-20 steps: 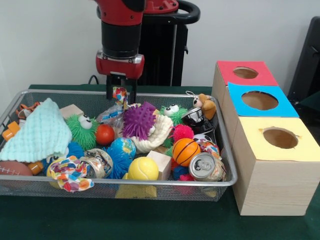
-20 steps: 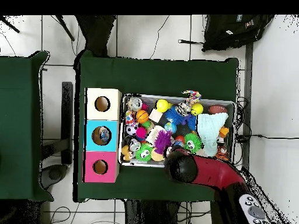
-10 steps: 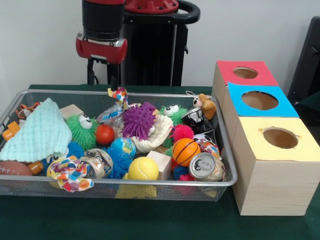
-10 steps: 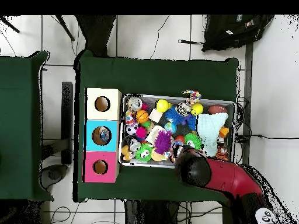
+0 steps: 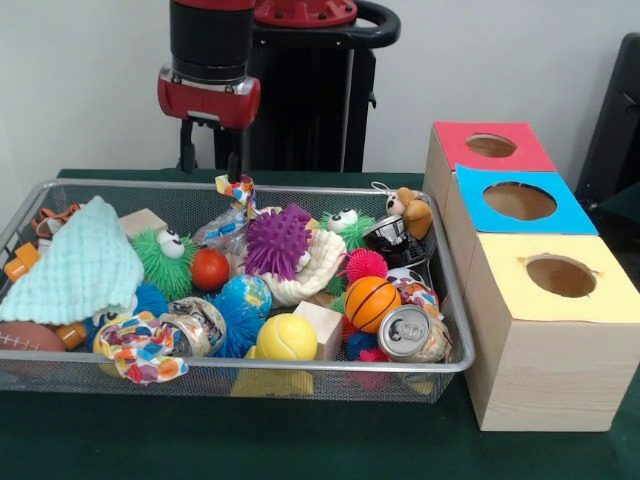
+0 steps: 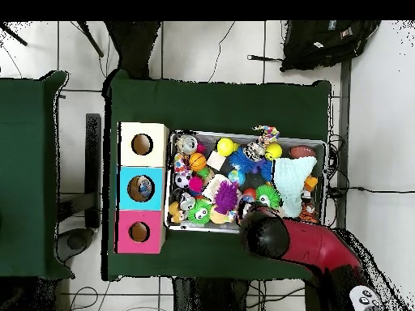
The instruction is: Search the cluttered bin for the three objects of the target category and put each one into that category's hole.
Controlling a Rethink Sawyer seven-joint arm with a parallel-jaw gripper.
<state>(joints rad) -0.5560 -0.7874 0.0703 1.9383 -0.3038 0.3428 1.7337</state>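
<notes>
Front view: The arm's jaws (image 5: 212, 155) hung above the far rim of the wire basket (image 5: 455, 300), their two fingers set apart with nothing between them. Just below them a crumpled colourful wrapper (image 5: 238, 190) stood up from the pile. The basket rested on the green tabletop (image 5: 300, 440) and was crowded: a mint cloth (image 5: 75, 265) at one end, a purple spiky ball (image 5: 277, 240) near the middle, a small basketball (image 5: 372, 303), a yellow ball (image 5: 287, 337), a dented can (image 5: 410, 333) and a wooden block (image 5: 322, 327) towards the near side. Beside the basket stood three wooden boxes, each with a round hole on top: a yellow box (image 5: 545, 330) nearest, a blue box (image 5: 520, 203) behind it, a red box (image 5: 490, 147) furthest.

Overhead view: The red arm (image 6: 300, 243) reached over the basket's edge nearest the robot and hid the jaws. The three boxes sat in a row touching the basket's short side. Which items belonged to the target category could not be told.
</notes>
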